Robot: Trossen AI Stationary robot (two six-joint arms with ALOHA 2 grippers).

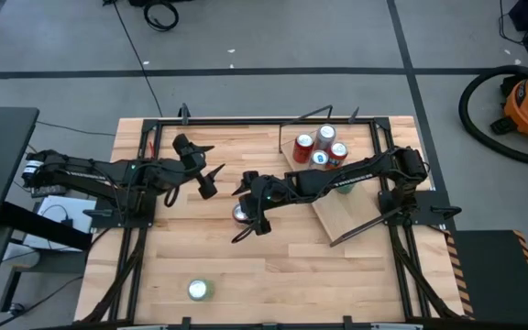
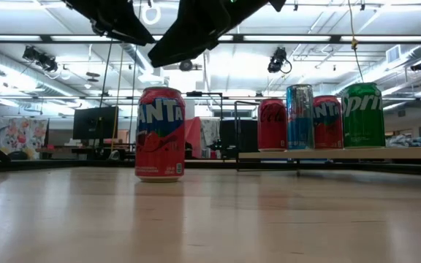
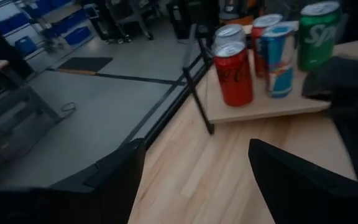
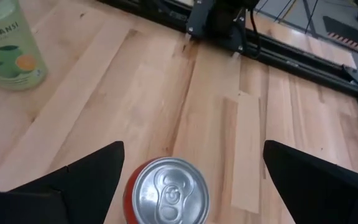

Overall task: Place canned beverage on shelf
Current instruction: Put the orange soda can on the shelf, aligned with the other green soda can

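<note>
A: Counted the cans?

B: Seven in all. Five upright on the shelf (image 1: pixel 351 213): Coke can (image 3: pixel 234 73), blue can (image 3: pixel 279 61), another red can (image 2: pixel 327 122), Sprite can (image 2: pixel 363 115), silver can. One red Fanta can (image 2: pixel 159 134) alone on the table (image 1: pixel 273 275), upright, well apart from the shelf. One pale green can (image 1: pixel 198 291) near the table's front edge, far from everything else.

A: And the arms? Two?

B: Two. Right gripper (image 1: pixel 247 211) over the Fanta can, fingers spread wide to either side of it, not touching, nothing held. Left gripper (image 1: pixel 205 170) further left above bare table, fingers apart, empty.

A: Shelf straight?

B: Askew, at the table's right rear.
</note>
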